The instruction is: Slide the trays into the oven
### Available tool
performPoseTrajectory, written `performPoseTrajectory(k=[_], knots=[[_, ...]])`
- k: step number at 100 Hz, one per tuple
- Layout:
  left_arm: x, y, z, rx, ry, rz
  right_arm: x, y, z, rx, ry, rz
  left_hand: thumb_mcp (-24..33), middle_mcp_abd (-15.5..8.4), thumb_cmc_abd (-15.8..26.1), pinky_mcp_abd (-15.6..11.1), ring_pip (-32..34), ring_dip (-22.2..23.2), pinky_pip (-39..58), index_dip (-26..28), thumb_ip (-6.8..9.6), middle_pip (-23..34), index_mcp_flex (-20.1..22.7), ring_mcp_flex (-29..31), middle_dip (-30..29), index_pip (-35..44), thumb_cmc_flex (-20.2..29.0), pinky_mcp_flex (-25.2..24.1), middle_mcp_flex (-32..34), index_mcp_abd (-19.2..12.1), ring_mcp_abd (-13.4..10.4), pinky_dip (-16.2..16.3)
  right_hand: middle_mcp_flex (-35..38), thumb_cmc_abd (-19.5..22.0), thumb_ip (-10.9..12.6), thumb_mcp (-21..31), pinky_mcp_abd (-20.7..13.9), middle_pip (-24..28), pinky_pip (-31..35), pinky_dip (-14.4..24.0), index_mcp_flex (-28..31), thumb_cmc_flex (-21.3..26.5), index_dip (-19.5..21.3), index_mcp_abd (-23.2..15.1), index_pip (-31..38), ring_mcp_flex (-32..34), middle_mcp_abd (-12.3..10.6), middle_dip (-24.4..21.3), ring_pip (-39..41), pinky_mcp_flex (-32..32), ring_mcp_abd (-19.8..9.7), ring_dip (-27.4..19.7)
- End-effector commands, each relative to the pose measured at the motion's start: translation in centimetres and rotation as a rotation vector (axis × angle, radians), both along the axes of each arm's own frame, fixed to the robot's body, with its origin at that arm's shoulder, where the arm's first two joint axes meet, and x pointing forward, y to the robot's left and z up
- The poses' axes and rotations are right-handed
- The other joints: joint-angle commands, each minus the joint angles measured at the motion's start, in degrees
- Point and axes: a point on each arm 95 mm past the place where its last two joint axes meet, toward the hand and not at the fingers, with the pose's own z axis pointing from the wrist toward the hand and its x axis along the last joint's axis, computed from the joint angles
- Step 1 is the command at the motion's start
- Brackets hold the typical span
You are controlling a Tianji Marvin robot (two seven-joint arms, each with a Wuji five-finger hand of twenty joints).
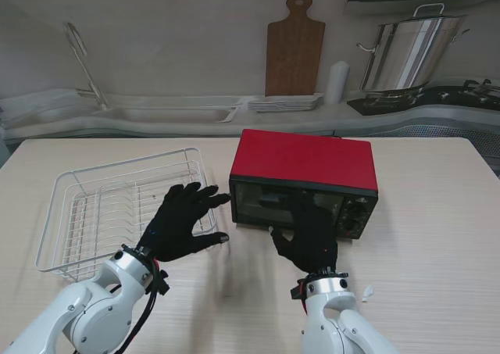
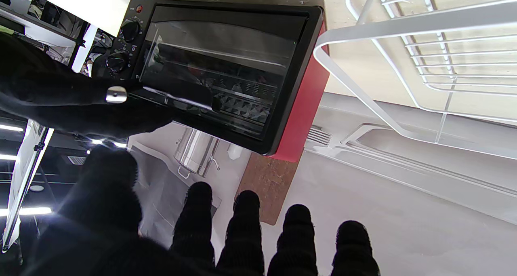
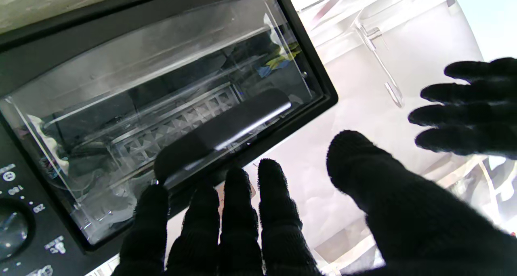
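Wooden table [image 1: 437, 213] carries a shut red oven [image 1: 305, 180] beside a wire rack [image 1: 117, 209]; left hand [image 1: 181, 221] and right hand [image 1: 311, 237] hover spread, empty.

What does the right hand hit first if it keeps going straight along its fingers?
Probably the oven: the right hand points at its closed glass door, fingertips right by the black door handle. Contact isn't clear from these views.
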Motion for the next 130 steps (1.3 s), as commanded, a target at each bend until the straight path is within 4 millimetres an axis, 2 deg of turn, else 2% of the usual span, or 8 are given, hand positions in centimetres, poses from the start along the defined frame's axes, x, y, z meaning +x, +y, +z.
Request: performPoseTrajectory(k=[1,30,71,107,130], knots=[[-0.4,-0.3,0.0,-0.007,0.012,-0.003,-0.8,0.5,0.4,0.019,0.009,0.028,-1.8,-0.1,2.3,-1.2,-1.5,-0.9,-2.9,0.5,1.44,-1.0,-0.7,-1.7,-1.1,-0.8,0.7,-1.2,-1.4,0.2,-1.9,-0.5,-1.1,0.7,1.7,-1.6,-3.1,-1.1,-1.4,-0.9,-1.2,-2.3,-1.0,-0.7,-0.6,-1.5,1.3,-0.6,-1.2,-0.8,-0.8,-0.8],[-1.3,-0.8,-0.3,-0.044,0.026,-0.005,-2.8,0.2,1.2,0.089,0.017,0.072,-1.9,-0.1,2.6,-1.1,-1.6,-1.0,-2.9,0.2,1.48,-1.3,-1.5,-1.9,-1.3,-1.3,0.6,-1.2,-2.0,0.2,-2.0,-0.5,-0.4,0.8,1.8,-2.0,-2.5,0.5,-0.1,-0.4,-1.3,-2.2,-0.9,-2.0,-0.3,-1.3,1.1,0.2,1.1,0.1,-0.2,0.5],[-4.1,-2.8,-1.9,-0.243,0.100,-0.025,-5.2,-1.1,1.6,0.231,0.035,0.158,-2.1,0.7,2.5,-1.5,-2.6,-2.1,-3.6,-2.3,1.42,-3.3,-2.5,-2.7,-3.7,-3.9,1.0,-1.1,-3.6,1.2,-1.8,-1.5,-2.3,0.3,1.9,-2.0,-2.4,1.5,-0.1,-0.4,-3.6,-2.0,0.3,-3.6,0.2,-3.3,0.1,0.6,2.9,-0.5,-0.9,1.7],[-5.3,-3.6,-4.2,-0.397,0.177,-0.002,-6.6,-2.2,-0.2,0.326,0.090,0.241,-1.7,0.3,2.0,-1.5,-2.1,-1.8,-3.2,-1.9,1.38,-2.4,-2.1,-2.2,-3.2,-2.3,1.7,-1.1,-2.7,-0.4,-1.2,-1.3,-4.7,2.8,2.5,-4.0,-2.9,0.4,-1.7,-1.3,-6.1,-2.7,0.2,-5.8,-0.1,-5.5,-0.8,0.0,2.3,-1.8,-1.9,1.4],[-4.9,-3.9,-6.2,-0.484,0.262,-0.004,-6.7,-2.6,-2.4,0.380,0.141,0.244,-1.6,-0.6,2.1,-2.1,-2.5,-1.8,-3.9,-2.1,1.15,-3.3,-3.8,-3.1,-3.8,-2.0,1.6,-1.1,-4.7,-1.6,-1.7,-2.1,-7.7,3.6,2.8,-5.1,-4.0,0.4,-2.5,-1.8,-9.1,-3.3,0.2,-7.6,-0.1,-8.2,-2.6,0.0,1.9,-3.6,-3.5,1.3]])
